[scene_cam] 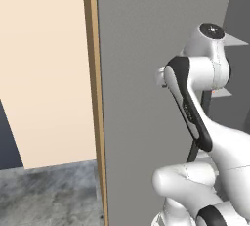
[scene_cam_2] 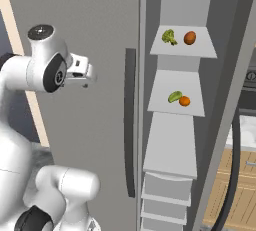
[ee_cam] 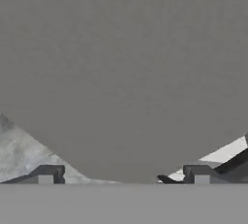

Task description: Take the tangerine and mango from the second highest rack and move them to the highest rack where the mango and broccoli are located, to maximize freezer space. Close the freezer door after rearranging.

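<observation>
Freezer open, arm parked in front of the closed neighbouring door and well apart from the shelves. Nothing moved yet, judging by the layout: tangerine and lime-green mango side by side, touching or nearly so, on the second highest rack; broccoli and a darker reddish-orange mango a little apart on the highest rack. Left to do: both transfers upward, then shutting the freezer door, seen edge-on at the right with its dark handle curving down. Gripper empty, fingers spread wide, aimed at flat grey panel rather than at the fruit. Green mango slightly elongated, long axis roughly along the shelf front, leaning toward the tangerine; tangerine round, no readable axis. Racks level, stacked one above the other.
</observation>
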